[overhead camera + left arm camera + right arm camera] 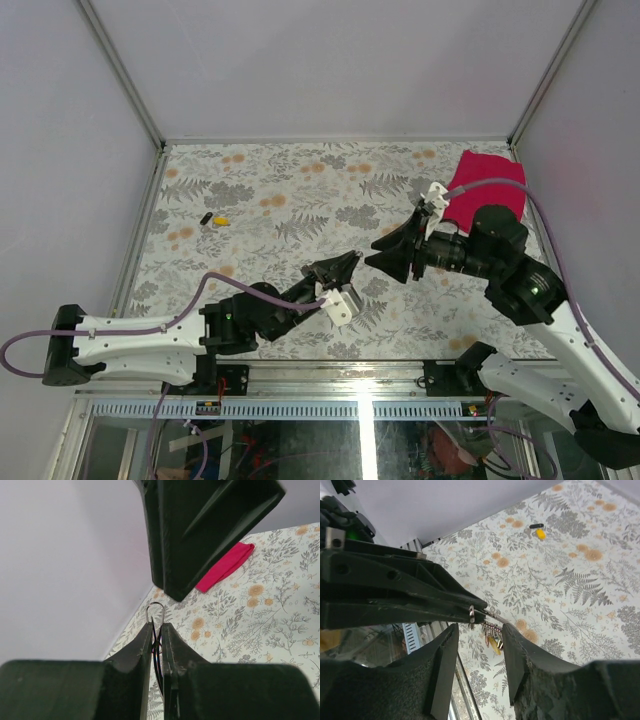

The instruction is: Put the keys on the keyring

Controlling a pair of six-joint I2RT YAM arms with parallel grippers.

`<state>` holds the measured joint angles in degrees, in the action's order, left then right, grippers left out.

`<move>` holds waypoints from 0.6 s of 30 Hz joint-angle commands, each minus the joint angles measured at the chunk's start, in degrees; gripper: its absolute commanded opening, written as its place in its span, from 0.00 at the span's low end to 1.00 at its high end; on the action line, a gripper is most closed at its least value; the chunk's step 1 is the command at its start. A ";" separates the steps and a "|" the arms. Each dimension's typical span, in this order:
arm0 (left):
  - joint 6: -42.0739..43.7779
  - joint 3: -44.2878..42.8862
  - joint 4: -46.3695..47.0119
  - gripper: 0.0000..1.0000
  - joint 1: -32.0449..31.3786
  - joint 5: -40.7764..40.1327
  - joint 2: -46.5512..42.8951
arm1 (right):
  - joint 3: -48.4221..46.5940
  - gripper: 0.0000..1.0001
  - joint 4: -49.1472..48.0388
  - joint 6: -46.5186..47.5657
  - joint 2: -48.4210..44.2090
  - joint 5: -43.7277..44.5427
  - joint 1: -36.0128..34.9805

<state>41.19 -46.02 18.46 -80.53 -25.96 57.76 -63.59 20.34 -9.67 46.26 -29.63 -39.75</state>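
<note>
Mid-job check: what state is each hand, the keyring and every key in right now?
left hand: shut on the keyring
right hand: open, holding nothing
keyring: pinched, off the table
hanging yellow key: dangling under the keyring
loose yellow key: lying on the table
black key: lying beside it
red cloth: lying on the table

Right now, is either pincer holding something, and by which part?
The left pincer pinches the keyring by its rim, one key dangling below; the right pincer, open, holds nothing.
</note>
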 commanded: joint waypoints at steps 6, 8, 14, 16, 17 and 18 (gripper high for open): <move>0.23 -2.11 3.39 0.00 0.14 0.29 0.85 | -2.87 0.45 -1.56 -1.83 2.90 -3.55 -0.15; 0.29 -2.22 3.30 0.00 0.14 0.40 1.02 | -2.85 0.44 -1.89 -1.97 3.27 -3.93 -0.16; 0.15 -2.45 2.81 0.00 0.16 0.52 1.30 | -2.35 0.40 -2.78 -2.46 3.90 -4.46 -0.15; 0.16 -2.49 2.73 0.00 0.12 0.50 1.19 | -2.20 0.38 -3.31 -2.62 4.17 -4.72 -0.11; 0.16 -2.50 2.76 0.00 0.12 0.55 1.15 | -2.09 0.37 -3.50 -2.75 4.27 -4.81 -0.13; 0.18 -2.45 2.73 0.00 0.14 0.55 1.17 | -1.97 0.35 -3.74 -2.80 4.41 -4.82 -0.15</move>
<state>41.17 -46.04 17.98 -80.53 -25.89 59.31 -63.79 20.25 -11.40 50.17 -32.67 -39.75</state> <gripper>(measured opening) 0.097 0.375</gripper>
